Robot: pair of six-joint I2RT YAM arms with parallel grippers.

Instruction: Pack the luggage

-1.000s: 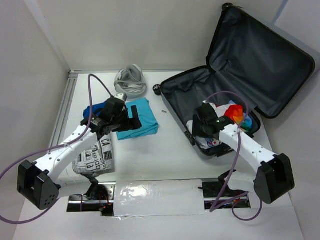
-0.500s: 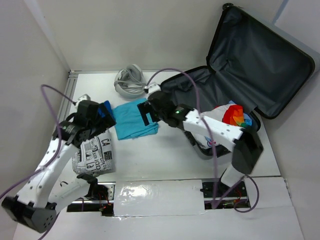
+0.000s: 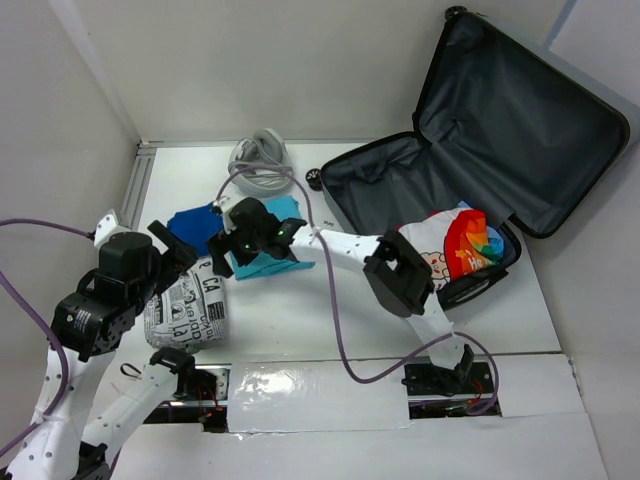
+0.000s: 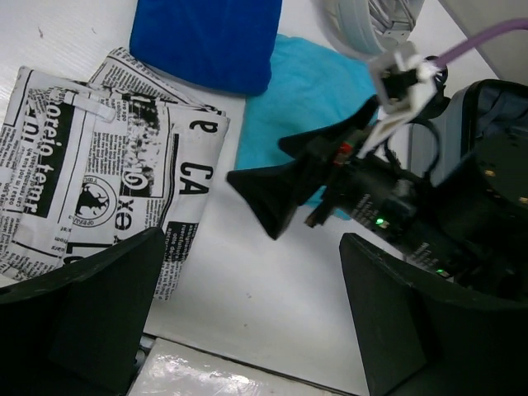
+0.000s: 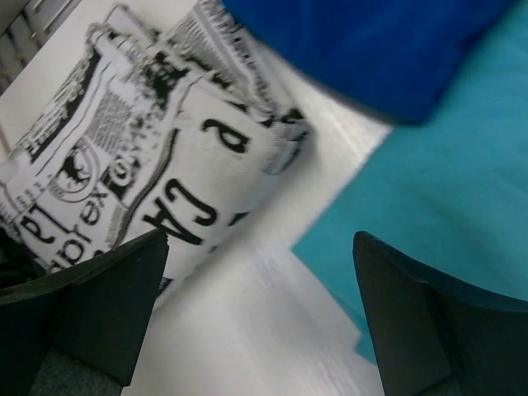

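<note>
White walls (image 3: 250, 60) closed in a white surface (image 3: 340, 300) on three sides, with a shiny taped strip (image 3: 310, 390) along its near edge. The luggage (image 3: 520, 120) lay open at the far right corner, its lid propped back against the wall, the dark lining showing. Only a rainbow-printed garment (image 3: 465, 245) sat in the lower shell, so packing looked barely begun.

Four things lay outside the case: a teal cloth (image 3: 290, 210) near the middle, a folded blue cloth (image 3: 190, 222) just left of it, a newsprint-patterned bundle (image 3: 185, 310) toward the near left corner, and a pale grey coil (image 3: 260, 160) at the far edge.

The right pincer (image 5: 257, 256) reached across from the case side, fingers spread wide above the teal cloth's near left edge, gripping nothing. The left pincer (image 4: 252, 247) hung higher over the left side, also spread and empty. The newsprint-patterned bundle seemed the next item to go in.
</note>
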